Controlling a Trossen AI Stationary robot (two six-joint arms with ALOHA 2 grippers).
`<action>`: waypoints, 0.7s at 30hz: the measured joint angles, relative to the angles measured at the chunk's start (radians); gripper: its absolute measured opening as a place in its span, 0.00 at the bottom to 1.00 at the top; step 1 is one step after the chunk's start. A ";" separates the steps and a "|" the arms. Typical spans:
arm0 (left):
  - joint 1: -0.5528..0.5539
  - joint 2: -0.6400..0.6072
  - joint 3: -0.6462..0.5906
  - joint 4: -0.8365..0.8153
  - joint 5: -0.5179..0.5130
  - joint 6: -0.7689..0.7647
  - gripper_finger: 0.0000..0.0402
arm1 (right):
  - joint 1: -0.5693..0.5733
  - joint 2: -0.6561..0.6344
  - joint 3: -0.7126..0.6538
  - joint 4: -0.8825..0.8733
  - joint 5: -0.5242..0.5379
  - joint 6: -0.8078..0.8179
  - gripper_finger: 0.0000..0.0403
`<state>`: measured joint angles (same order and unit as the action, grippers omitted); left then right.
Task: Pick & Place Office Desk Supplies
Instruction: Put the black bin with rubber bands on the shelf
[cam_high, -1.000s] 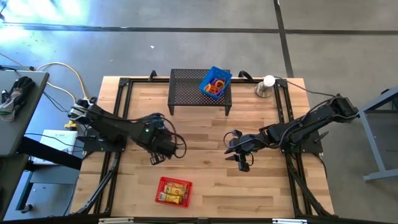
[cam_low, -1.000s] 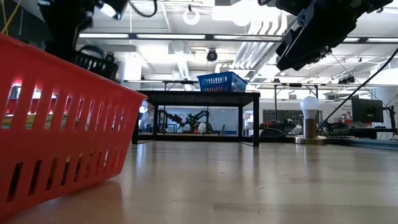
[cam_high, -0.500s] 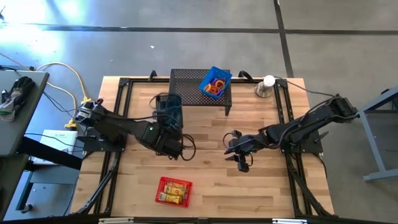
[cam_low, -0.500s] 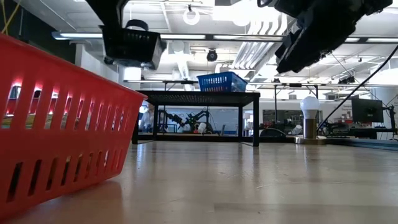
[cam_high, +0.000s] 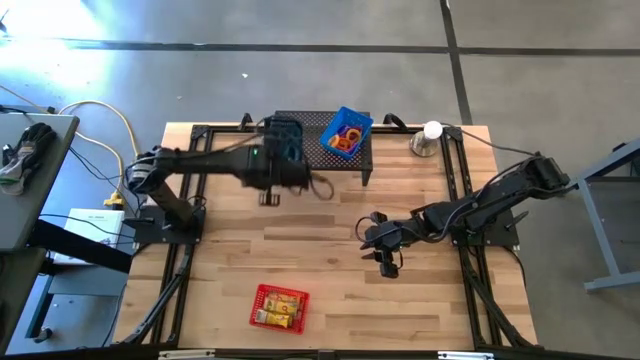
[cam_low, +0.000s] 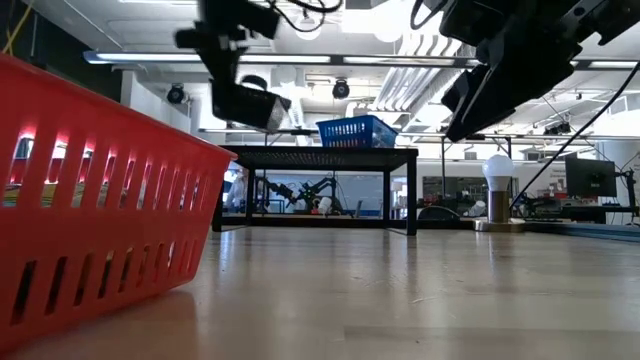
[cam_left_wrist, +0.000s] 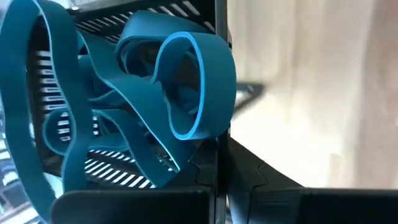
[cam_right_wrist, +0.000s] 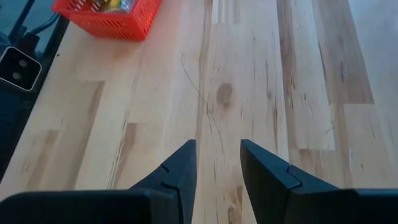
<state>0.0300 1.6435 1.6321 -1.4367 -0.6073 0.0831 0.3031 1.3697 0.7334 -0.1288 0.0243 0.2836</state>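
My left gripper (cam_high: 282, 153) is shut on the rim of a black basket of teal band loops (cam_left_wrist: 155, 106). It hovers over the left end of the black mesh stand (cam_high: 310, 160). In the low view the black basket hangs well above the stand's top. On that stand sits a blue basket (cam_high: 346, 132) with orange and red rings. A red basket (cam_high: 278, 307) with yellow blocks rests on the table near its front edge. My right gripper (cam_right_wrist: 217, 168) stands open above bare wood right of centre, with nothing between its fingers. My left gripper pinches the thin wall of the black basket between its two fingers (cam_left_wrist: 261, 186). The fingers slant down toward the table's far side. The loops lie piled in the black basket, lifted clear of stand and table.
A silver cone with a white ball (cam_high: 428, 138) stands at the far right beside the stand. Black frame rails (cam_high: 195, 200) run along both sides of the table. Bare wood (cam_high: 330, 230) lies between the stand and the red basket.
My left gripper has swung up and toward the table's far edge, from near the left middle of the table to above the mesh stand's left end. It has rolled its wrist on the way. The black basket of teal loops has travelled with it, staying clear of the table.
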 joint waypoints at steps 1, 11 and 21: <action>0.026 0.000 0.000 0.035 0.003 0.043 0.01 | 0.000 0.000 0.000 0.000 0.000 0.000 0.28; 0.232 0.000 0.000 0.256 0.035 0.415 0.01 | 0.000 0.000 0.000 0.007 0.000 -0.002 0.28; 0.338 0.027 0.001 0.362 0.164 0.554 0.01 | 0.000 0.000 0.000 0.010 0.000 -0.024 0.28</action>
<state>0.3678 1.6704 1.6329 -1.0749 -0.4437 0.6366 0.3031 1.3701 0.7334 -0.1184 0.0238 0.2600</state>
